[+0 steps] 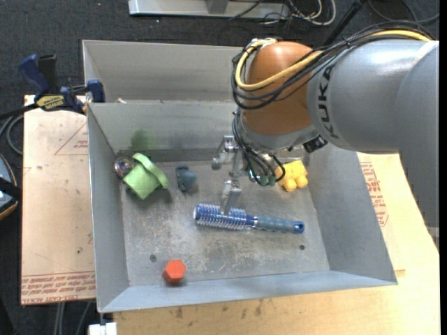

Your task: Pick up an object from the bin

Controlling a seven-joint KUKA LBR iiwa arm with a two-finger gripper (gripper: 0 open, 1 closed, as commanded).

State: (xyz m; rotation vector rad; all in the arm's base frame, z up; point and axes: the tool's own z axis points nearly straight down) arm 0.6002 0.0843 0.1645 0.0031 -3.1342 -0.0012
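My gripper (225, 180) hangs below the orange-domed wrist in the middle of the bin, open, with nothing between its fingers. Its lower fingertip (230, 195) stands just above the bristle end of a blue hairbrush (248, 221), which lies flat with its handle pointing right. A yellow blocky toy (294, 176) lies just right of the gripper, partly behind the cables. To the left, by the back wall, sits a small grey-blue lump (186, 179).
A light green cup-like thing (144, 176) lies on its side at the left, with a small shiny ball (123, 165) against it. A red-orange cap (174, 271) sits near the front wall. The arm covers the bin's back right.
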